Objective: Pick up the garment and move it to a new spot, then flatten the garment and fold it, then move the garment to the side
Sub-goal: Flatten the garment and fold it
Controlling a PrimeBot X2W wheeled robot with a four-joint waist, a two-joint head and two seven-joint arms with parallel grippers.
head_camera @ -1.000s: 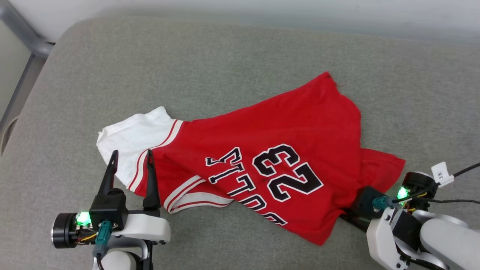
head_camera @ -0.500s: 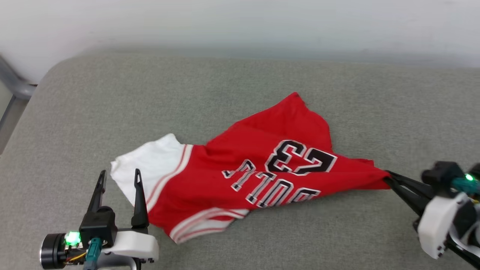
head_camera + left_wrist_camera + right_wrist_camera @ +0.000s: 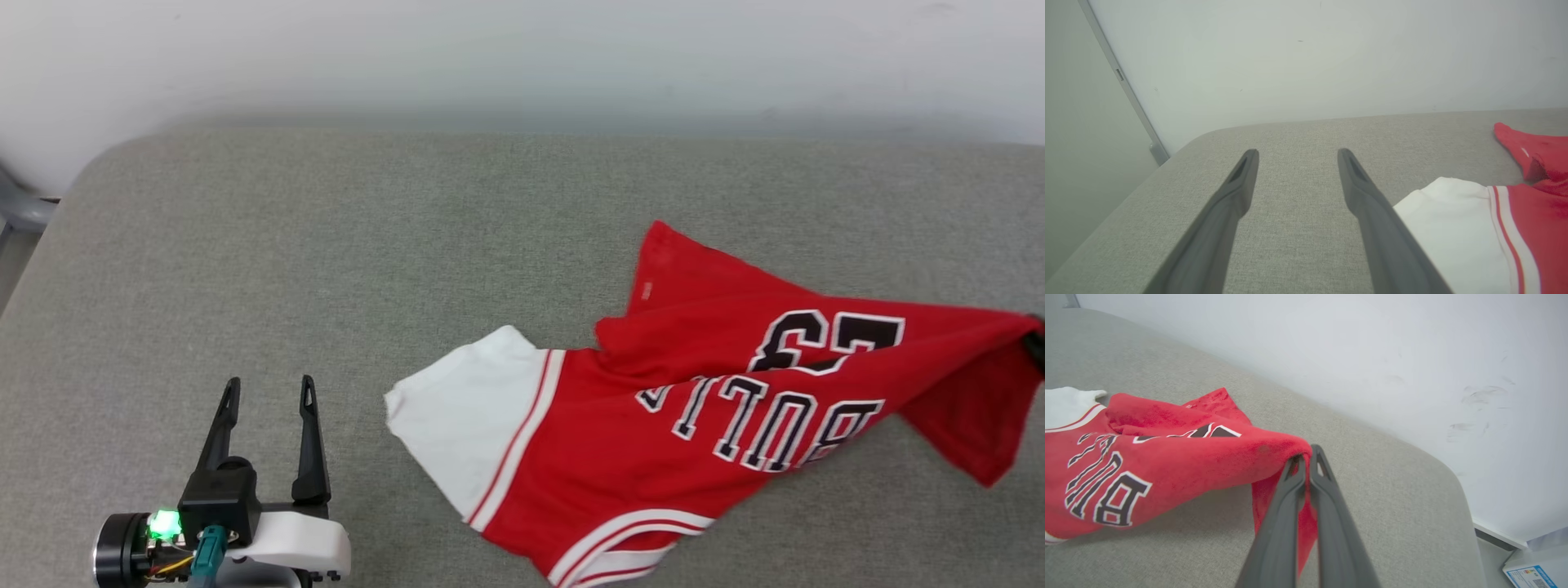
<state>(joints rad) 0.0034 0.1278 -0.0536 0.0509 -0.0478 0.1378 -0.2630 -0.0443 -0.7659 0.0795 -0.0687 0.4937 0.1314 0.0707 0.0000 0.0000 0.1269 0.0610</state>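
The garment [image 3: 653, 441] is a red jersey with a white sleeve, black lettering and the number 23. It lies stretched across the right half of the grey cushion [image 3: 326, 269]. Its right end is lifted off the surface. My right gripper [image 3: 1306, 455] is shut on that red hem, with the garment [image 3: 1167, 465] trailing away to the left; in the head view a dark tip of it shows at the right edge. My left gripper [image 3: 269, 388] stands open at the lower left, nothing between its fingers. The white sleeve [image 3: 1449, 220] lies just right of it.
A pale wall [image 3: 522, 57] runs along the cushion's far edge. A grey metal frame [image 3: 1122, 85] stands past the cushion's left corner. Beyond the cushion's right end sits a white box with a blue label [image 3: 1535, 571]. Bare cushion stretches left of the garment.
My right gripper has pulled the garment to the right and lifted its end; the white sleeve has slid away from my left gripper. The head camera has also tilted up.
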